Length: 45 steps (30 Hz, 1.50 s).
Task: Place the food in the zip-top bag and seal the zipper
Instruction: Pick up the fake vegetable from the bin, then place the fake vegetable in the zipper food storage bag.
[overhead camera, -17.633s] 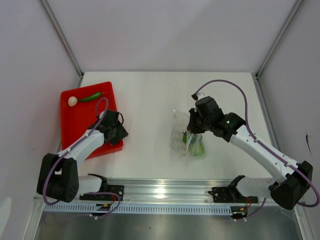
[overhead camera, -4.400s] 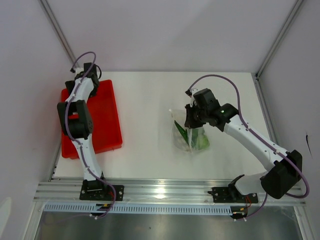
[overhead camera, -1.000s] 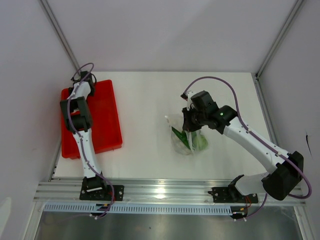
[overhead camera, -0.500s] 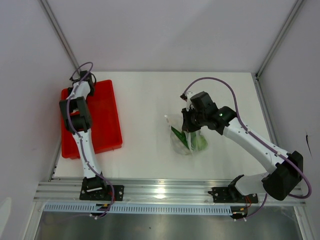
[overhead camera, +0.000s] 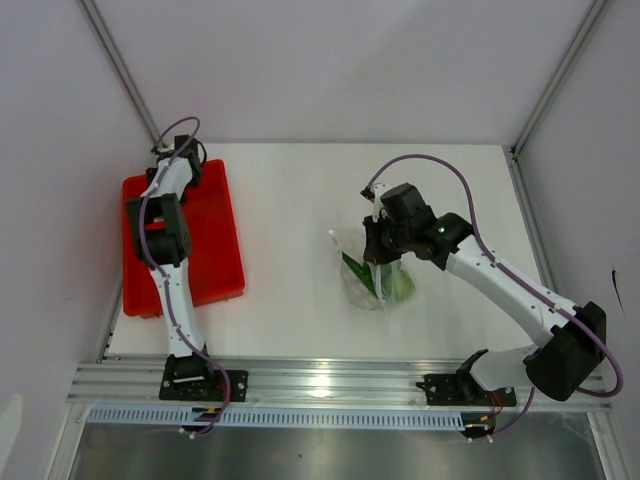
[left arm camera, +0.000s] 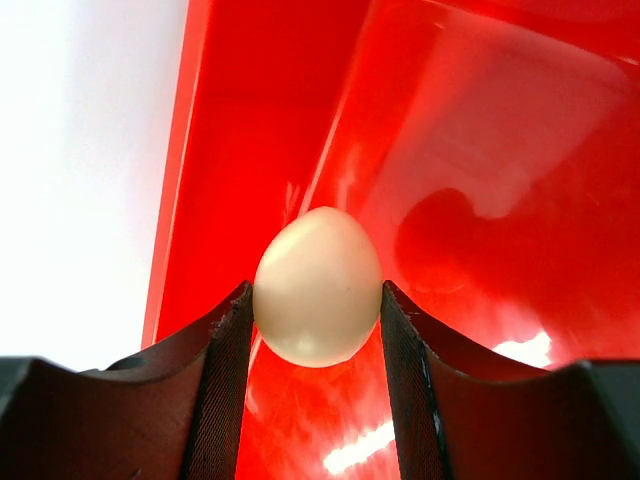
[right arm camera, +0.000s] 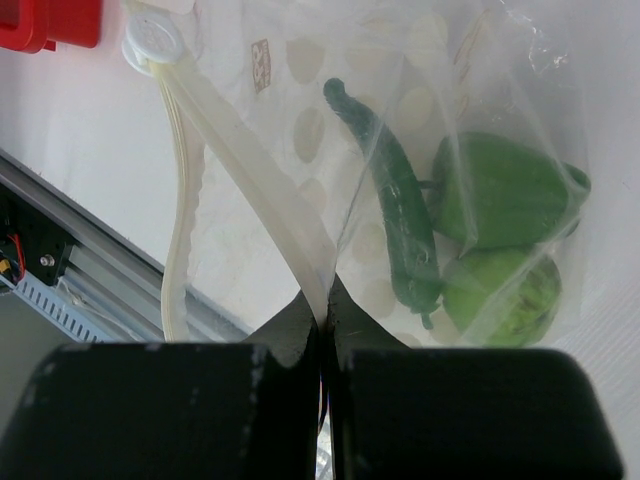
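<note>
Small white ball nipped in left gripper (pickup step); next, across to zip-top bag, mouth edge pinched in right gripper.

Tray seen glossy red, white glare patches noted. Small white ball cream-white, unpatterned. Left gripper fingers black, finely ribbed. Zip-top bag clear, printed with pale ovals; zipper milky white. Long pepper dark green; lime-green ball paler, faintly mottled. Right gripper black. Table white. Cable purple.
</note>
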{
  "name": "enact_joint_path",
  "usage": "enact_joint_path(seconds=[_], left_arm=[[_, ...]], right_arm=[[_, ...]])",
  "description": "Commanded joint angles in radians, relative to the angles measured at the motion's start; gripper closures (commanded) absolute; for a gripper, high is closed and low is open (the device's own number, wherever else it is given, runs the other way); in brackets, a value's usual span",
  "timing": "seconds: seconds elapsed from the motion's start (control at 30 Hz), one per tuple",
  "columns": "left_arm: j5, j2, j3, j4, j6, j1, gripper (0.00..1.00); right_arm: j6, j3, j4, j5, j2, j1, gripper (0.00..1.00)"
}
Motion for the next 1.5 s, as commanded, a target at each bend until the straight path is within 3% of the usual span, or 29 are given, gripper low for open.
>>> enact_joint_path(seconds=[0.0, 0.23, 0.33, 0.57, 0.73, 1.0, 1.2, 1.47], left_arm=[[-0.034, -0.14, -0.018, -0.029, -0.05, -0.043, 0.99], [0.069, -0.327, -0.115, -0.05, -0.086, -0.149, 0.99], [0.182, -0.446, -0.224, 0.0, -0.064, -0.265, 0.99], [0.568, -0.745, -0.425, 0.089, -0.049, -0.416, 0.99], [1.002, -0.949, -0.554, 0.132, -0.075, -0.474, 1.0], [1.388, -1.319, -0.854, 0.339, -0.246, -0.533, 0.99], [1.471, -1.387, -0.966, 0.499, -0.381, -0.698, 0.99], [1.468, -1.31, -1.029, 0.646, -0.49, -0.827, 0.99]], right_arm=[[0.026, 0.025, 0.035, 0.017, -0.013, 0.006, 1.0], [0.041, 0.045, 0.027, 0.062, 0.006, 0.006, 1.0], [0.053, 0.054, 0.018, 0.085, 0.006, 0.006, 1.0], [0.075, 0.05, 0.02, 0.129, -0.002, 0.007, 1.0], [0.093, 0.056, 0.017, 0.178, -0.005, 0.007, 1.0], [0.147, 0.048, 0.043, 0.17, -0.014, 0.027, 1.0], [0.177, 0.025, 0.056, 0.212, -0.06, 0.041, 1.0], [0.216, 0.014, 0.075, 0.189, -0.091, 0.043, 1.0]])
